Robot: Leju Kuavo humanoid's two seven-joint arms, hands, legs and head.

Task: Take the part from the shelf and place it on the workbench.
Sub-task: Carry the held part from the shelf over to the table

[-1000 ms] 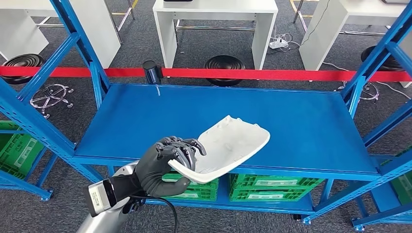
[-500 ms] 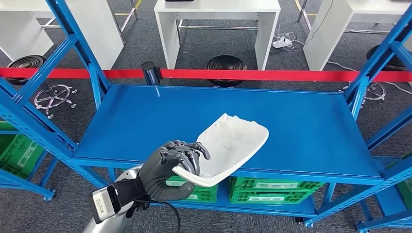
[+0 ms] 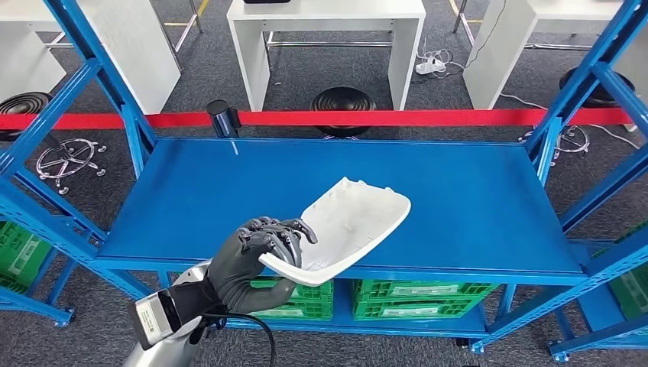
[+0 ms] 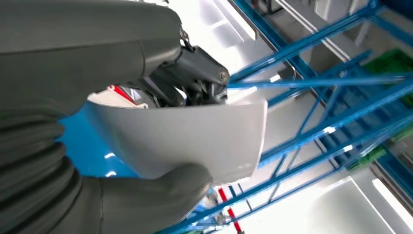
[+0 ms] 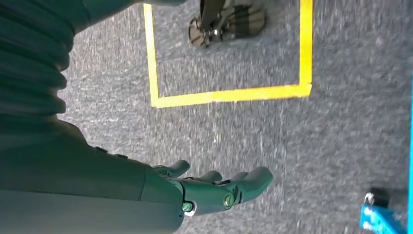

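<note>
The white, curved moulded plastic part [image 3: 353, 227], a shallow shell with a rounded outer edge and small ribs along its far rim, is held in the air above the front edge of the blue metal shelf board [image 3: 474, 206], tilted so its near corner dips toward the robot. The left hand [image 3: 252, 264], gloved in black with dark fingers [image 3: 279, 232] curled over the near rim and the thumb underneath, grips that near corner; in the left wrist view the same part [image 4: 195, 136] is a pale grey panel clamped between the thick grey thumb [image 4: 160, 192] and the dark fingers above it. Whether the part's far end touches the board or hangs just above it cannot be told.

The right hand [image 5: 214, 187] hangs beside the body over grey carpet [image 5: 350, 146], its fingers stretched out and slightly apart, holding nothing; a yellow taped line [image 5: 229, 95] marks a rectangle on the floor beyond it.

Blue steel uprights and diagonal braces [image 3: 99, 76] frame the shelf on both sides. Under the board, green plastic crates [image 3: 416, 294] sit on the lower level, and another green crate [image 3: 19, 256] stands at the far left. Behind the rack a red barrier belt [image 3: 428, 117] runs across from a dark post [image 3: 222, 118], with white tables [image 3: 325, 38] and black round stool seats [image 3: 342, 99] on the carpet beyond
</note>
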